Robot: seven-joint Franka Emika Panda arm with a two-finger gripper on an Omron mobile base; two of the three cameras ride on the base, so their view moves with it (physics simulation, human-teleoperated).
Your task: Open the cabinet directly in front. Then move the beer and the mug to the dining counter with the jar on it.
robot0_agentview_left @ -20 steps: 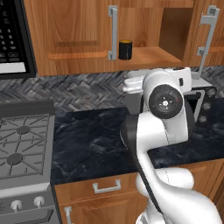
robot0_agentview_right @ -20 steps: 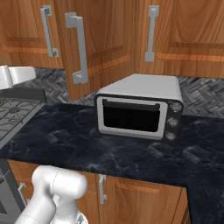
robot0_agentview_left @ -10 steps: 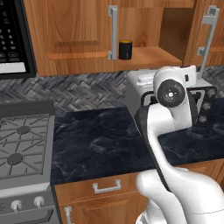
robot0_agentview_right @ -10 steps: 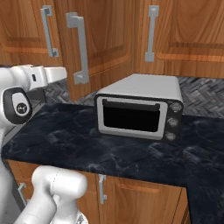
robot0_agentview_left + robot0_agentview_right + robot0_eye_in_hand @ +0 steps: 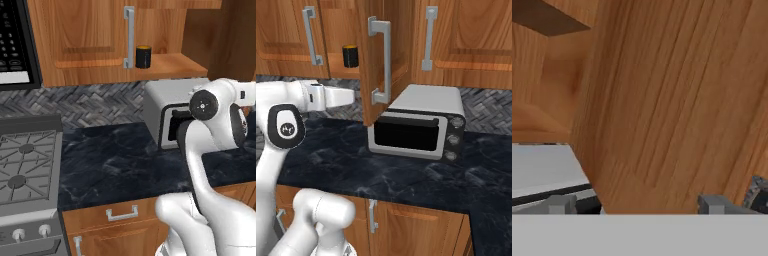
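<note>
the cabinet point(image 5: 381, 60) stands with its right door swung out over the toaster oven point(image 5: 418, 125), leaving the mug point(image 5: 143, 56) bare on the shelf, while the gripper point(image 5: 634, 202), jaws spread and empty, faces that door's inner side.

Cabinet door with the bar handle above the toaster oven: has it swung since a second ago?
Yes. In the right base view the cabinet door has swung outward, its edge now over the toaster oven, exposing the mug.
</note>
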